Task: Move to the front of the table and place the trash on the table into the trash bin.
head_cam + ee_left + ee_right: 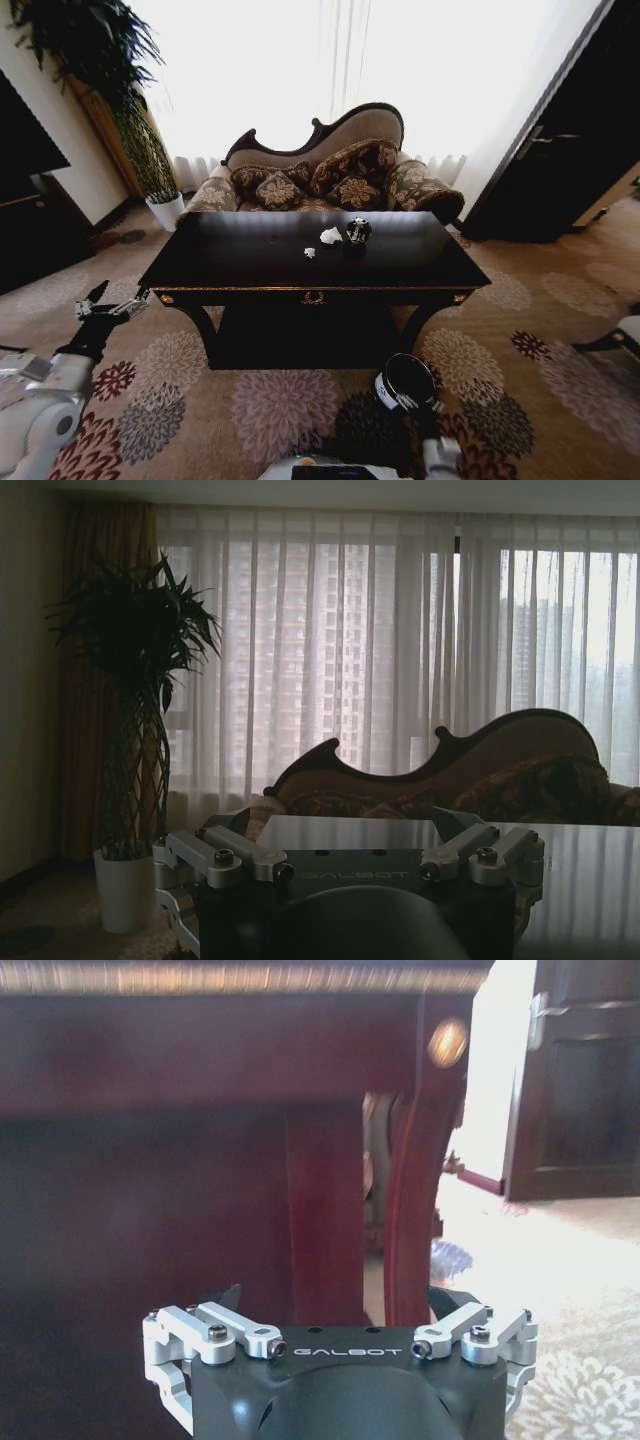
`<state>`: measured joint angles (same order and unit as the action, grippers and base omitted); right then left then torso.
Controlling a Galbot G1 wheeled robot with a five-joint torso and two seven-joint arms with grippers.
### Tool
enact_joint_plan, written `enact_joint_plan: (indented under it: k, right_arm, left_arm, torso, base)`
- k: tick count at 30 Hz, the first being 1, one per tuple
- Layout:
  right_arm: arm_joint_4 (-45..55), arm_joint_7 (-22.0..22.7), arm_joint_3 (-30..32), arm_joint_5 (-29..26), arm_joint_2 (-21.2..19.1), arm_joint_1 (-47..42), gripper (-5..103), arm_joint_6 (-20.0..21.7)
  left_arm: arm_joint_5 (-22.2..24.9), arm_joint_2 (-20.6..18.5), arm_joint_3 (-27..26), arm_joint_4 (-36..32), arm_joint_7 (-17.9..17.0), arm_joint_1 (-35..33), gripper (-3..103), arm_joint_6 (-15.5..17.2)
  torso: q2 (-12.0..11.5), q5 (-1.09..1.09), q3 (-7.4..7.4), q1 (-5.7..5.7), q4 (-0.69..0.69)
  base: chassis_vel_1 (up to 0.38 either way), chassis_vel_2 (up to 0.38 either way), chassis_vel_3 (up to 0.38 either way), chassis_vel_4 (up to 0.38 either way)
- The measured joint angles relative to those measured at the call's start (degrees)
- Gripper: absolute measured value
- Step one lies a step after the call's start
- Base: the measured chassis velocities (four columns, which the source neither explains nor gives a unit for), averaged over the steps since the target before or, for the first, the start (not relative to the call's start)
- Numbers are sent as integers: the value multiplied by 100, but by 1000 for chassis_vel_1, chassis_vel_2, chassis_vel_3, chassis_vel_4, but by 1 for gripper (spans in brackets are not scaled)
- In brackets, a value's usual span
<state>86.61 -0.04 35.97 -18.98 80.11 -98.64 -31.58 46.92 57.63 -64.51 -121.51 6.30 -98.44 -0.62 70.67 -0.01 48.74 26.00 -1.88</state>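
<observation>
From my remote seat: the dark glossy table (pixel 250 262) carries white paper lumps (pixel 329 236) and a dark shiny round piece (pixel 358 231) near its middle. The small dark trash bin (pixel 404 382) stands on the carpet just before the table. My left gripper (pixel 108 304), fingers spread wide, hovers off the table's left corner; the right gripper is open below the table's front.

The table (pixel 250 262) top lies bare and reachable around the trash (pixel 340 238) clustered near its middle. Ahead of the left gripper (pixel 108 303) fingers, the glossy table top stretches out. Before the right gripper's fingers, the apron and curved leg (pixel 415 1170) block passage.
</observation>
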Motion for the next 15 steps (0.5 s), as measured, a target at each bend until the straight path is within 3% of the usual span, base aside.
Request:
enact_joint_plan:
  k: [9, 15]
  right_arm:
    - [1841, 140, 352, -527, 252, -982, 100, 37]
    - [3109, 192, 623, -844, 285, -1311, 100, 424]
  left_arm:
    - [0, 0, 0, 0, 0, 0, 100, 0]
    - [0, 0, 0, 0, 1, 0, 100, -1]
  torso:
    - [0, -1, 1, 1, 1]
    - [0, -1, 0, 0, 2]
  base:
    - [0, 0, 0, 0]
    - [0, 0, 0, 0]
